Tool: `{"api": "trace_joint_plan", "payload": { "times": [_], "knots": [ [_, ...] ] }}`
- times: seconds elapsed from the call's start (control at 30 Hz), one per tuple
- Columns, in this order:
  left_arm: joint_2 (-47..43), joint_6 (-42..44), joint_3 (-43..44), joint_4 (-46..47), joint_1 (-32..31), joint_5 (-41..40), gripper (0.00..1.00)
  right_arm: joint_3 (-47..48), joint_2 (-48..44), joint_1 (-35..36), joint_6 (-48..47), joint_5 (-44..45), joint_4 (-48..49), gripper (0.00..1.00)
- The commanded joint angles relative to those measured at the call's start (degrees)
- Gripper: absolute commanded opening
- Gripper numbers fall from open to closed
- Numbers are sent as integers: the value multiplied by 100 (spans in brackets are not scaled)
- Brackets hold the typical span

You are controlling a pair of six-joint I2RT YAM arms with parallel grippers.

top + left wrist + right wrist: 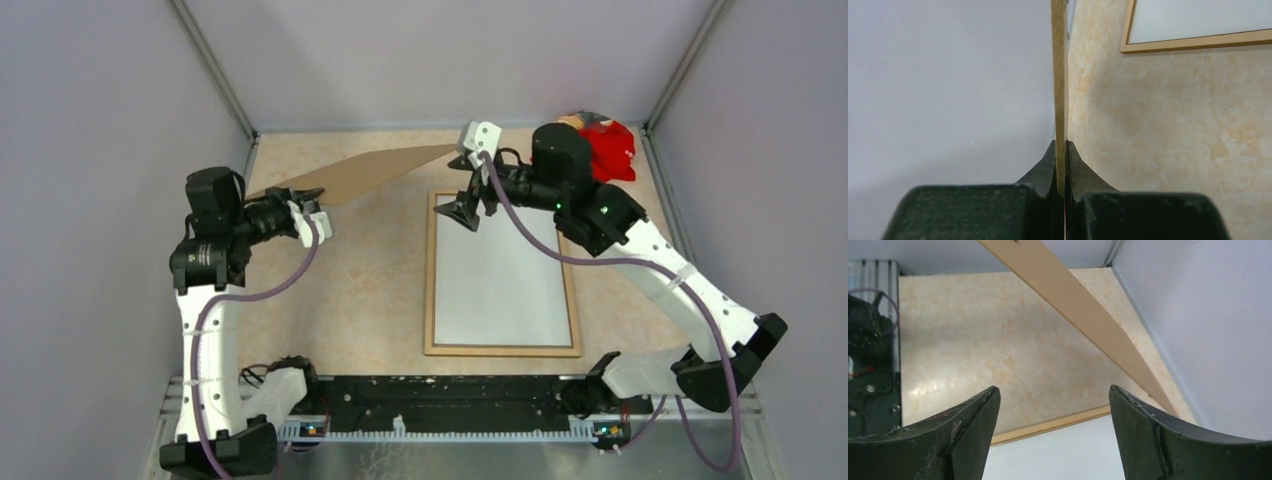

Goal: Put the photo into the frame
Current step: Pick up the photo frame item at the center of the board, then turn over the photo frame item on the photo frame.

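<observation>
Frame [503,349]: lies flat on the table [350,290], just to the 3 o'clock side of its middle, pale wood back up, long sides running 12 to 6.
Photo [505,280]: a plain white sheet fills the frame's opening, so it appears to lie in the frame with its back up; no print side shows.
Board [370,172]: thin brown sheet held up off the table, seen nearly edge-on, reaching from 9 o'clock towards 12 o'clock; its far tip ends near the right arm's wrist.
Left gripper [312,195]: at 9 o'clock, fingers pressed together on the board's near end; the left wrist view shows the board's edge [1059,75] pinched between the two fingers [1044,170].
Right gripper [466,211]: above the frame's 11 o'clock corner, jaws spread wide, nothing between them; its own view looks past the fingers [973,420] to the frame rail [1058,424], the white sheet [1048,460] and the board [1073,305] crossing overhead.
Red thing [612,148]: at the table's 1 o'clock corner, partly behind the right arm; I cannot tell what it is.
</observation>
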Motion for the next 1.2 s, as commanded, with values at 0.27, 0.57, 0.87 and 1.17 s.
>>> {"api": "trace_joint_plan", "payload": {
  "times": [0.27, 0.57, 0.87, 1.17],
  "knots": [
    [-397, 1151, 429, -1138, -8, 894, 0, 485, 456, 636, -2010, -436, -536, 79],
    [-499, 1470, 519, -1571, -4, 909, 0, 713, 1095, 795, -2180, -297, -473, 73],
    [-522, 1390, 597, -1586, -3, 934, 0, 938, 1533, 877, -2232, -96, -377, 59],
    [-530, 1186, 662, -1445, -8, 886, 0, 744, 1540, 922, -2223, 163, 117, 14]
  ]
}}
